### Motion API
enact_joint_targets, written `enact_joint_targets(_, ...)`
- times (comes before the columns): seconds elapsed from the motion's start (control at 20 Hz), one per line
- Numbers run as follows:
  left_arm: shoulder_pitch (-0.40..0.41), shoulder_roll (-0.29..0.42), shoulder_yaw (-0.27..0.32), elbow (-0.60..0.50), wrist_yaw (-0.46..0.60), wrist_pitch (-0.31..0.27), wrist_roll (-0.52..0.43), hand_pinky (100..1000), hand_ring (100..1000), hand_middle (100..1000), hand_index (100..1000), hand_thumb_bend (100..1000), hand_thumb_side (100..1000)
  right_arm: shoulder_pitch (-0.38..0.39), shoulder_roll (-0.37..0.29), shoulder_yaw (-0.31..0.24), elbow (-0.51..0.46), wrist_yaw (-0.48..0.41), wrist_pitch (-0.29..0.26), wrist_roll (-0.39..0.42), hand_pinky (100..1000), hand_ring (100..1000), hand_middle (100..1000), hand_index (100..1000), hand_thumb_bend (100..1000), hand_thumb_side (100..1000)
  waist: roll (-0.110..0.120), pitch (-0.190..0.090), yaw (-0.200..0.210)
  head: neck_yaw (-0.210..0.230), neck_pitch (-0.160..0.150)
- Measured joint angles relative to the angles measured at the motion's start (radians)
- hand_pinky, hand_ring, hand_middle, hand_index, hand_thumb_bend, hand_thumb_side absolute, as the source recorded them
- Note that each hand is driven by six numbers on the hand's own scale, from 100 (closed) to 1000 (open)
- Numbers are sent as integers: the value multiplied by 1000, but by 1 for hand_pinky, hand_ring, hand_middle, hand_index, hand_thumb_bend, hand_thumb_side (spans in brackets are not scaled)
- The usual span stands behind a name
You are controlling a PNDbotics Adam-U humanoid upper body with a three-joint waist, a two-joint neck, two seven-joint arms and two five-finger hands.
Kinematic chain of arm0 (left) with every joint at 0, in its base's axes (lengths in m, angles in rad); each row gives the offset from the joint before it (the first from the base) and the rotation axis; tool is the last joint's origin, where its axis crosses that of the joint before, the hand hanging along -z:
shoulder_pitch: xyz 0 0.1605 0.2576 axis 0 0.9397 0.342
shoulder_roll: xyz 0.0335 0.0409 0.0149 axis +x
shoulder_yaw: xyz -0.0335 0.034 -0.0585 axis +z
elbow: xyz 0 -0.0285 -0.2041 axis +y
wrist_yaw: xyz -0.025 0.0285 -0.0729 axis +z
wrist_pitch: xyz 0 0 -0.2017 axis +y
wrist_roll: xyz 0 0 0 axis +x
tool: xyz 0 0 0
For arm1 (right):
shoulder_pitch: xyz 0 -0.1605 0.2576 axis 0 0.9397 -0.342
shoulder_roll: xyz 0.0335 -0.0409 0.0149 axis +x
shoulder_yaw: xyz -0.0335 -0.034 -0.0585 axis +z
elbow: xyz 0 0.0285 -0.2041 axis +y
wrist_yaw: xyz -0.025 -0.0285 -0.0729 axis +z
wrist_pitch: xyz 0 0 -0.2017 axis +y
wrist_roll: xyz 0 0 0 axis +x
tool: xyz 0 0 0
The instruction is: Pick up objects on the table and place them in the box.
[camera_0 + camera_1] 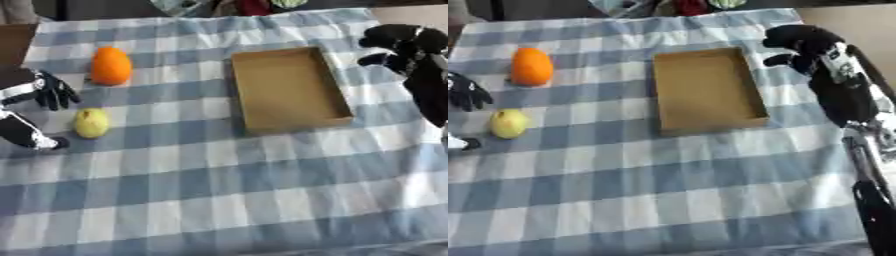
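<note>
My left hand [39, 95] spread open beside yellow fruit [91, 123], ungrasped. Box [289, 90] empty. Next: close round fruit. Right hand [802, 42] open, idle.

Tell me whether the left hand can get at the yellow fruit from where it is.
Probably yes. The left hand sits open just left of the yellow fruit, with only bare checked cloth between them. The orange lies farther back and the box off to the right, neither in the way.
</note>
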Motion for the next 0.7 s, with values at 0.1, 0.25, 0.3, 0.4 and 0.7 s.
enact_joint_targets(0.1,-10,-13,-3,18,-19,2,18,662,584,607,780,555,100,0,0,0,0,0,0,0,738,843,791,795,100,900,0,0,-3,0,0)
enact_joint_targets(0.25,-23,-34,-7,45,-44,5,44,663,585,609,781,558,100,0,0,0,1,0,1,1,738,843,791,793,100,901,0,0,-5,0,0)
enact_joint_targets(0.3,-26,-41,-10,54,-50,5,49,663,585,609,781,558,100,0,0,0,2,0,1,2,738,843,791,792,100,901,1,0,-6,0,0)
enact_joint_targets(0.4,-32,-55,-14,73,-60,2,54,662,585,607,780,551,100,0,0,0,2,0,2,3,738,843,791,792,100,901,1,0,-9,0,0)
enact_joint_targets(0.7,-49,-93,-19,124,-93,-9,77,650,566,577,759,510,100,0,0,0,2,0,3,4,738,843,791,789,100,905,2,0,-11,0,1)
